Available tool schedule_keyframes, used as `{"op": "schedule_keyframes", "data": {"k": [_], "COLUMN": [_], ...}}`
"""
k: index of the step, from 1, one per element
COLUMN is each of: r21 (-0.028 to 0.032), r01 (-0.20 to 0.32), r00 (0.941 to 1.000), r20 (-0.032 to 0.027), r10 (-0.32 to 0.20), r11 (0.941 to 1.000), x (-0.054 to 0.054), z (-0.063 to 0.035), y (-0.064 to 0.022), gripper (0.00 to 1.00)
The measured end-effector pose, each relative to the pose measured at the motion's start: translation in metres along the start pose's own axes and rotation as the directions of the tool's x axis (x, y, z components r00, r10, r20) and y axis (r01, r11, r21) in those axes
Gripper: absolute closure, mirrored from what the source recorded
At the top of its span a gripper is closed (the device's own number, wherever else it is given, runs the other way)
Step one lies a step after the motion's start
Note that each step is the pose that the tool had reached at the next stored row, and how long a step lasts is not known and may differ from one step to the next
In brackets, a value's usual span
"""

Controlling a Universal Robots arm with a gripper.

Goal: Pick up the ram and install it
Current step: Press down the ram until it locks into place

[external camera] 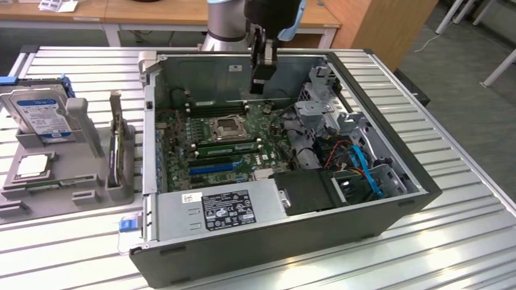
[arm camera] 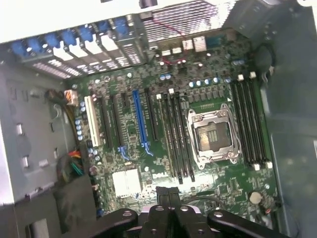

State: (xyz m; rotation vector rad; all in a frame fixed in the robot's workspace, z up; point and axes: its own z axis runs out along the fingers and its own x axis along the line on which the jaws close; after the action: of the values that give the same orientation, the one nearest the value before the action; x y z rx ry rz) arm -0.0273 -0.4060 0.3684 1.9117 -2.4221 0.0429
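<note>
Shut tool nr ram in mobo

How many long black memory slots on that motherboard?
8: four long black memory slots side by side on one flank of the square silver processor socket, four on the opposite flank. The black gripper covers some of the green motherboard, so others may be hidden.

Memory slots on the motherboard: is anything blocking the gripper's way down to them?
Nothing visible. The gripper hangs shut above the open case, and the black memory slots beside the processor socket lie uncovered.
</note>
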Motion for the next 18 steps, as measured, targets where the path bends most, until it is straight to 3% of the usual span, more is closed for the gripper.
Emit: {"op": "schedule_keyframes", "data": {"k": [5,9,14,18], "r21": [-0.0055,-0.0099,-0.0156,-0.0202], "r01": [-0.089,-0.160,-0.249,-0.319], "r00": [0.9961,0.9872,0.9685,0.9478], "r20": [0.0008,0.0012,0.0011,0.0008], "r10": [0.089,0.160,0.249,0.319], "r11": [0.9960,0.9871,0.9684,0.9476], "x": [0.0000,0.0000,-0.0001,-0.0001], "z": [0.0004,0.0007,0.0012,0.0016], "y": [0.0000,0.0000,0.0000,0.0000], "gripper": [0.89,0.89,0.89,0.89]}}
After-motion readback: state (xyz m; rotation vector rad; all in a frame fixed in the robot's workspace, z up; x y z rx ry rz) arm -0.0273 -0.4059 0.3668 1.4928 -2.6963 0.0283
